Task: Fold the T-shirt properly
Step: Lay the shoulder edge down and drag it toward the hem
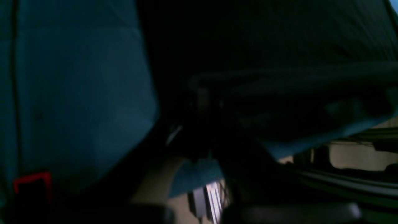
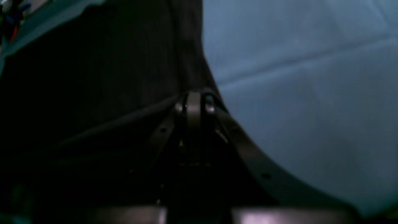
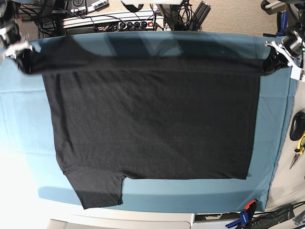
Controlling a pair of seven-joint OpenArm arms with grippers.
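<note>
T-shirt [image 3: 152, 124] spread on the teal cloth [image 3: 24, 124] of the surface.
Left gripper [image 3: 275, 58] and right gripper [image 2: 193, 104] each have jaws closed on a far corner, the edge stretched between them.

We see the T-shirt [image 3: 152, 124] spread over the table cloth [image 3: 24, 119], and it covers most of the middle. The cloth shows on every side of it. One sleeve [image 3: 97, 191] sticks out at the near edge, on the left in the base view. The far edge of the shirt is lifted and pulled tight between two corners. The right gripper [image 3: 21, 56] is at the far left corner there, pinched on the shirt. The left gripper [image 3: 272, 59] is at the far right corner, pinched on it too. Behind the table lie cables [image 3: 128, 24]. Pliers [image 3: 298, 151] lie to the right of the cloth. A clamp [image 3: 245, 215] sits at the near right corner.
</note>
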